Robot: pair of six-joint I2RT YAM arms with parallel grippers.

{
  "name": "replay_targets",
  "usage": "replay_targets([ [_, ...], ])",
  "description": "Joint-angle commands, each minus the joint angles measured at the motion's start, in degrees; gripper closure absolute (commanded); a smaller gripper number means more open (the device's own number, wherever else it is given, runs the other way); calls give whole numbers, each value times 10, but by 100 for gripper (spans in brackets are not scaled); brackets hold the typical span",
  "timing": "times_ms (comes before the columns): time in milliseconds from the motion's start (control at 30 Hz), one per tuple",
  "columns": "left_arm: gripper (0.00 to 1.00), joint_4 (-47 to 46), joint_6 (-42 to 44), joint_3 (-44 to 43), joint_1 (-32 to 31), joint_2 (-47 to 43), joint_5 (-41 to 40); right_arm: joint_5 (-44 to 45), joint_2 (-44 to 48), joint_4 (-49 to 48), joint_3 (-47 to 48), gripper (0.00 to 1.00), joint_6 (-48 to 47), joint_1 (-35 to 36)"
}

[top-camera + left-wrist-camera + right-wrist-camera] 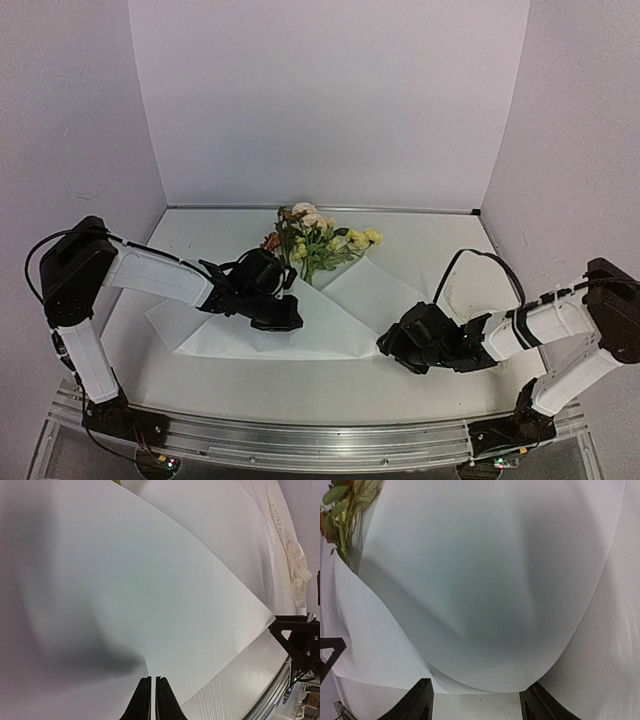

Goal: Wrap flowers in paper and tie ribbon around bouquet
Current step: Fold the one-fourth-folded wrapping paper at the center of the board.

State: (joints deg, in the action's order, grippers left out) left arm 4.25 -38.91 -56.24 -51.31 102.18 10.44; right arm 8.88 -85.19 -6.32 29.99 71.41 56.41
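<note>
The flowers (315, 240) lie at the back of the table, their stems tucked under the paper (340, 320), which is folded over them in a broad white wedge. My left gripper (290, 318) rests low on the paper's left half; in the left wrist view its fingers (150, 679) are shut with a thin edge of the paper (150, 580) running in between them. My right gripper (385, 345) is at the wedge's right corner. It stands open (480, 700), with the paper's rounded fold (485, 580) bulging between its spread fingers. Leaves (340, 520) show at the upper left. The ribbon (295, 565) lies coiled beyond the paper.
A metal rail (320, 440) runs along the table's near edge by the arm bases. A black cable (480, 262) loops above my right arm. White walls close in the back and both sides.
</note>
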Motion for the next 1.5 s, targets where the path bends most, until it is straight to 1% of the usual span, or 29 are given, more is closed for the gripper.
replay_targets([
  [0, 94, -15, 12, -32, 2, 16, 6, -32, -32, -121, -48, 43, 44, -20],
  [67, 94, -15, 12, -35, 2, 21, 6, -30, -36, -135, -54, 47, 52, -20],
  [200, 94, -15, 10, -41, 2, 33, 8, -20, -35, -173, -83, 53, 71, -21],
  [367, 94, -17, 8, -46, 1, 43, 12, -4, -21, -199, -109, 55, 70, -19],
  [567, 94, -18, 8, -51, 2, 52, 15, 11, -27, -209, -102, 59, 49, -8],
  [633, 94, -19, 8, -52, 2, 54, 15, 20, -28, -219, -104, 56, 44, -2],
  [700, 94, -21, 7, -51, 2, 57, 17, 29, -26, -227, -107, 49, 38, 5],
  [767, 94, -24, 6, -51, 2, 59, 18, 32, -28, -228, -106, 48, 31, 8],
  [833, 94, -26, 5, -51, 2, 61, 20, 35, -33, -229, -106, 49, 25, 10],
  [900, 94, -27, 4, -52, 2, 63, 20, 39, -37, -230, -108, 53, 27, 10],
  [967, 94, -27, 4, -52, 2, 63, 19, 45, -38, -230, -113, 60, 26, 10],
  [1033, 94, -28, 4, -53, 2, 63, 21, 50, -36, -229, -117, 63, 23, 10],
  [1133, 94, -33, 4, -54, 2, 67, 29, 60, -28, -229, -122, 71, 19, 10],
  [1167, 94, -39, 1, -56, 2, 68, 35, 63, -22, -227, -123, 76, 15, 10],
  [1233, 93, -40, -6, -57, 2, 71, 42, 71, -11, -212, -122, 81, 3, 11],
  [1333, 93, -64, -16, -61, 0, 76, 53, 81, 17, -180, -116, 92, -18, 10],
  [1467, 93, -70, -33, -76, -4, 90, 55, 94, 63, -120, -110, 99, -39, 11],
])
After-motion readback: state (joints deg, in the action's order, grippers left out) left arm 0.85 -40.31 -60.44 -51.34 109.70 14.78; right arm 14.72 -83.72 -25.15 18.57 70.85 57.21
